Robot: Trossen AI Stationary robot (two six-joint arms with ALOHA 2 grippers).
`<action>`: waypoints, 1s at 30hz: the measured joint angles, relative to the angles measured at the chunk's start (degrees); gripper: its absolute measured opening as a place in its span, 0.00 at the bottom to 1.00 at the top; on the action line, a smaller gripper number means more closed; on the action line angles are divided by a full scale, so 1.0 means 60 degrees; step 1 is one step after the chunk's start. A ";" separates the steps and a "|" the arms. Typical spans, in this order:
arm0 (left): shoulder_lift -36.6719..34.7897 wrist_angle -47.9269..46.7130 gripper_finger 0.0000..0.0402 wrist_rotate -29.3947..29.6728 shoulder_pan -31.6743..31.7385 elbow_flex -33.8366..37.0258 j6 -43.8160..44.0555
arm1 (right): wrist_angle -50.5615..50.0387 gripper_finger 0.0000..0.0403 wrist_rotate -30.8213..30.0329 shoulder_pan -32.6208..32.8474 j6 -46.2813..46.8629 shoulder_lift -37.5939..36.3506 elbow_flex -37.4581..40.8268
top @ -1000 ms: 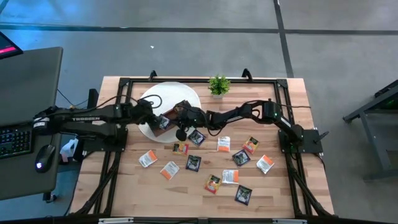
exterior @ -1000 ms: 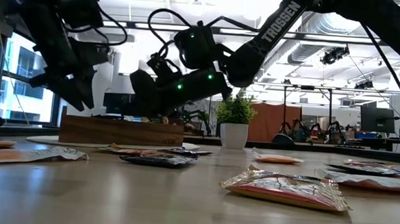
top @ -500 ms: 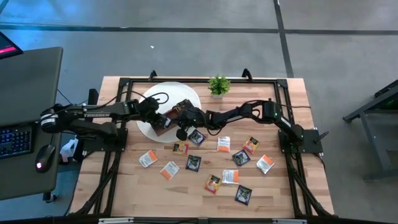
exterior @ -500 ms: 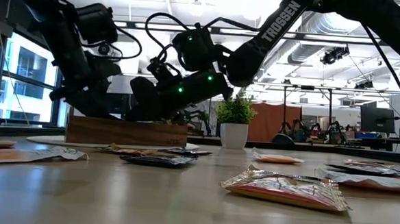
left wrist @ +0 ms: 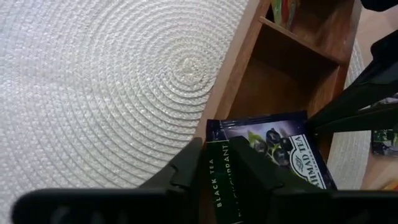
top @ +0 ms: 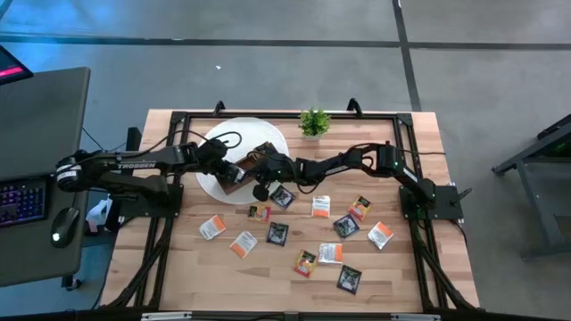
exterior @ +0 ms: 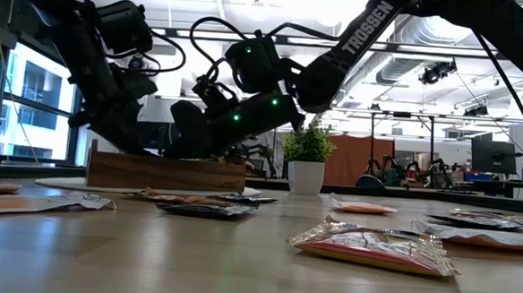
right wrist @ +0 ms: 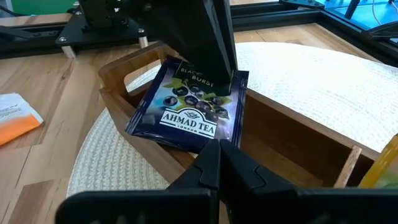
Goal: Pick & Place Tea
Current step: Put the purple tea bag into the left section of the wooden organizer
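Observation:
A dark navy tea sachet (right wrist: 186,112) (left wrist: 273,152) hangs tilted over an end compartment of the brown wooden box (top: 252,160) (left wrist: 292,74), which rests on a round white woven mat (top: 236,135). My left gripper (left wrist: 219,163) (top: 229,169) is closing on the sachet. My right gripper (right wrist: 219,155) (top: 263,171) is shut and faces it from the opposite side, above the box. Several more sachets (top: 277,234) lie flat across the near half of the table. A yellow sachet (left wrist: 283,9) stands in a farther compartment. My left gripper is closing on the navy sachet's upper edge (right wrist: 208,79) between its two fingers (right wrist: 214,43), coming steeply from above on the table's left side. The sachet hangs tilted below them, its lower part inside the box's end compartment. My right gripper's shut fingertips meet the sachet's opposite edge (right wrist: 217,140) (left wrist: 309,124), slanting in from the table's right. Whether that edge lies between the fingers, I cannot tell.
A small green potted plant (top: 313,122) stands near the far edge, right of the mat. Loose sachets cover the table's middle and right, such as a dark one (top: 349,279) and an orange-white one (top: 212,226). A black frame rail (top: 285,114) borders the table.
My left gripper has come a little down and toward the table's right, and still stands at the box beside my right gripper. My right arm has kept still.

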State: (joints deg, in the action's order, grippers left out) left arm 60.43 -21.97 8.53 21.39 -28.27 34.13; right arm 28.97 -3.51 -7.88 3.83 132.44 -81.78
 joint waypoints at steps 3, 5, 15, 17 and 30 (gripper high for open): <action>0.0089 0.0074 0.07 0.0029 0.0000 0.0000 -0.0148 | 0.0000 0.00 -0.0004 -0.0004 -0.0001 0.0000 0.0004; 0.0089 0.0199 0.02 0.0043 0.0000 0.0000 -0.0191 | 0.0000 0.00 -0.0068 0.0000 -0.0003 0.0000 0.0007; -0.0431 -0.0754 0.01 -0.0107 -0.0004 -0.0879 -0.0758 | 0.0053 0.01 -0.0183 0.0072 -0.0416 -0.0225 0.0047; -0.0500 -0.1575 0.00 -0.0119 -0.0004 -0.1334 -0.1013 | -0.0155 0.01 -0.0410 0.0128 -0.0677 -0.0505 0.0048; -0.0490 -0.3849 0.00 0.0059 -0.0088 -0.2422 -0.2648 | -0.2908 0.00 -0.0472 0.0379 -0.1328 -0.2328 0.0018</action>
State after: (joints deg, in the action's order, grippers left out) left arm 57.49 -45.07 8.88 20.86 -42.81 18.24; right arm 11.52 -6.34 -5.61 -4.14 118.48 -81.67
